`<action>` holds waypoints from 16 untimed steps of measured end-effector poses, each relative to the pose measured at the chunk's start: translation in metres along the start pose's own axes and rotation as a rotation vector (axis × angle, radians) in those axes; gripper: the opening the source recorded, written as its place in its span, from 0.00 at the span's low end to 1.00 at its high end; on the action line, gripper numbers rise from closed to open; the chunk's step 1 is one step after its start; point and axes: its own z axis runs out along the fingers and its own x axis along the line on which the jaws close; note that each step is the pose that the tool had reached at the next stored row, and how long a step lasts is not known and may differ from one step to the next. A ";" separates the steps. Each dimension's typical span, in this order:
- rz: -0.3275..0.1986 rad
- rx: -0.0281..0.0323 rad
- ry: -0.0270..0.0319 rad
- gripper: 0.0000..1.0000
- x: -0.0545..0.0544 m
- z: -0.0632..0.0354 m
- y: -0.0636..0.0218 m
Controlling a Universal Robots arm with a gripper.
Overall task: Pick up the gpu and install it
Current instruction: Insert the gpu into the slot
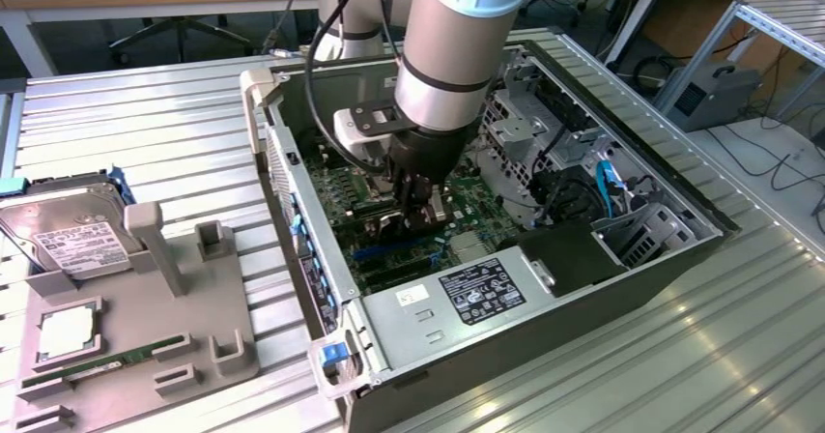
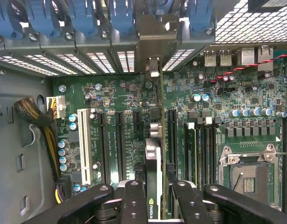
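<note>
The gpu point(image 2: 154, 154) stands on its edge over the motherboard point(image 2: 125, 93), seen edge-on from the wrist view as a thin card with a silver block on its side and a green logo near the fingers. Its metal bracket end reaches the rear wall of the case, among the blue slot latches point(image 2: 87, 18). It sits in line with the black expansion slots, beside the white slot point(image 2: 85, 144) – whether it is fully seated I cannot tell. The gripper point(image 2: 155, 205) has its black fingers point(image 2: 134, 200) closed narrowly on the card, one on each face. In the exterior view the arm comes down from above, its grey wrist pointing almost straight down into the open computer case point(image 1: 516, 327), with the gripper point(image 1: 419, 206) low over the board. The empty CPU socket point(image 2: 248, 175) lies off to one side of the card. Outside the case, towards the exterior view's left, a grey fixture tray point(image 1: 142, 327) rests on the ribbed aluminium table point(image 1: 168, 124) – it carries a hard drive point(image 1: 65, 230), a processor chip point(image 1: 68, 331) and a green memory stick point(image 1: 97, 367).
</note>
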 end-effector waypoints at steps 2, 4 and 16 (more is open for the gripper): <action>0.000 0.0000 0.0001 0.27 0.000 0.0000 0.0000; 0.000 0.0000 0.0000 0.27 0.000 0.0000 0.0000; -0.020 -0.0007 0.0003 0.27 -0.001 -0.0006 0.0001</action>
